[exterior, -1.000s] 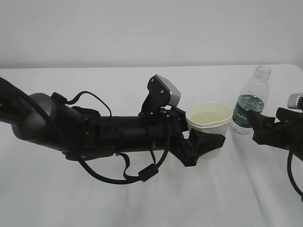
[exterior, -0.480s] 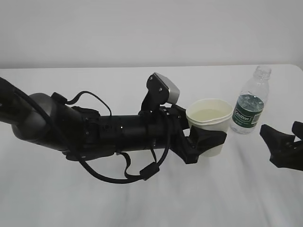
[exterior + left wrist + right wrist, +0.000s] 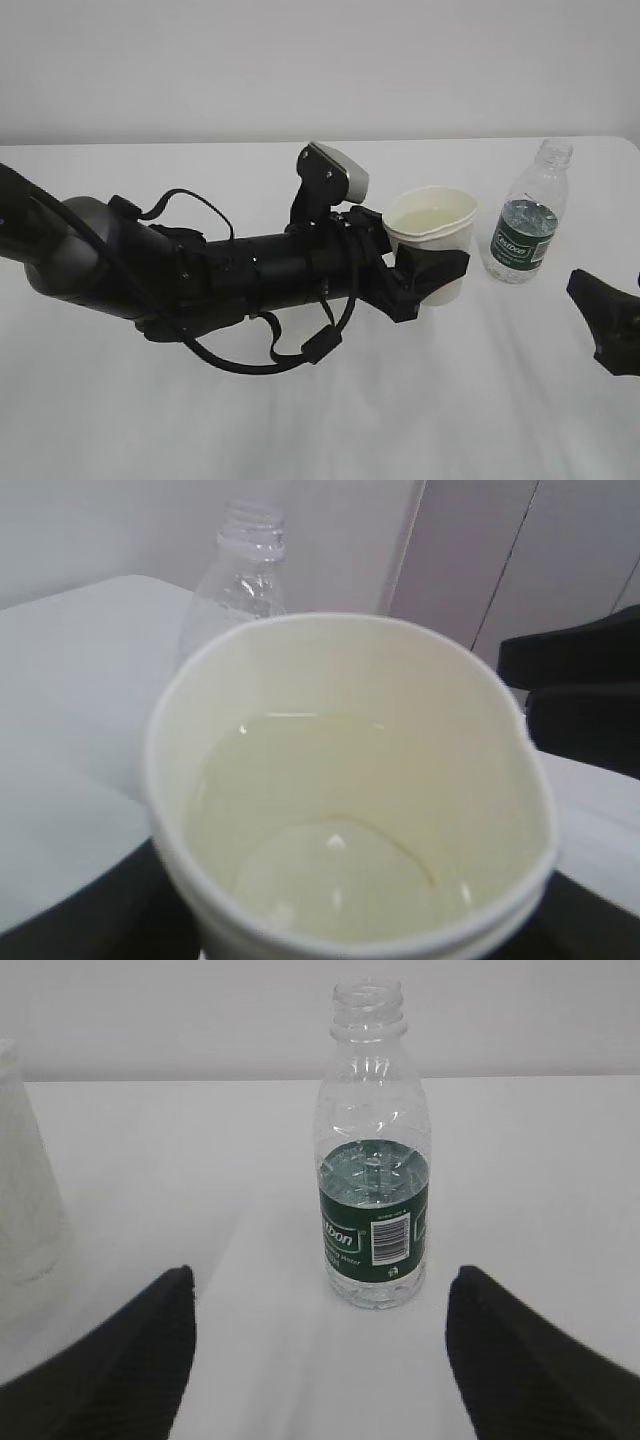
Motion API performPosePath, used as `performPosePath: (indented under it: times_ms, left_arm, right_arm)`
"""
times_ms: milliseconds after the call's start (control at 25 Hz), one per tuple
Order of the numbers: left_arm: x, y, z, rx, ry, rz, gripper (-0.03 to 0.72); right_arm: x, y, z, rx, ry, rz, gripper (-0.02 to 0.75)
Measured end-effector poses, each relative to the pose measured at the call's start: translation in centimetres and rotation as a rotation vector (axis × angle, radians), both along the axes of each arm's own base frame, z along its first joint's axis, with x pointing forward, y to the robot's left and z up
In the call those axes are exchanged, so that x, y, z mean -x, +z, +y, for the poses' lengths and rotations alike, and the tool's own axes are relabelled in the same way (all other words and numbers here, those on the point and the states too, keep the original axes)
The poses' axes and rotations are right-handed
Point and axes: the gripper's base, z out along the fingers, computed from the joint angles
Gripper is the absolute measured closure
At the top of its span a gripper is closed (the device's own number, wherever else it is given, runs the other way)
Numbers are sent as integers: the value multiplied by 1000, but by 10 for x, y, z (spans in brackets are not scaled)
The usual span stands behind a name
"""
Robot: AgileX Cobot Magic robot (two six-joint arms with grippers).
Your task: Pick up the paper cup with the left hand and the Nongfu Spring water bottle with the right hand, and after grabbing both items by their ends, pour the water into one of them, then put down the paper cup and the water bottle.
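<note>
The white paper cup (image 3: 430, 235) is upright with my left gripper (image 3: 432, 278) shut on its lower wall, the rim squeezed slightly oval. Clear water (image 3: 330, 865) fills the bottom of the paper cup (image 3: 350, 770). The Nongfu Spring water bottle (image 3: 528, 215) stands upright and uncapped on the table, just right of the cup, with nothing touching it. My right gripper (image 3: 603, 318) hangs at the right edge, nearer than the bottle. In the right wrist view the gripper (image 3: 320, 1285) is open, its black fingers well apart and short of the bottle (image 3: 375, 1195).
A white table (image 3: 300, 420) spreads under everything, with a pale wall behind it. My thick left arm (image 3: 200, 275) with loose cables lies across the left and middle. The cup's side (image 3: 20, 1190) shows at the right wrist view's left edge.
My right gripper has drawn back to the lower right. My left gripper has shifted the cup a little left and up.
</note>
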Motion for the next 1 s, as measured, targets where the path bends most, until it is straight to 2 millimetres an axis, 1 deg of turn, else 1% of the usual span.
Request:
performPosePath:
  times_ms: [520, 720, 840, 1000]
  left_arm:
    - [-4, 1, 2, 22, 42, 14, 207]
    - [-16, 2, 13, 31, 94, 20, 207]
    - [-22, -1, 26, 39, 128, 30, 207]
    - [-20, -9, 45, 71, 153, 51, 207]
  right_arm:
    - [1, 1, 0, -2, 0, -6, 146]
    - [1, 1, 0, -2, 0, -6, 146]
    - [1, 1, 0, -2, 0, -6, 146]
    - [1, 1, 0, -2, 0, -6, 146]
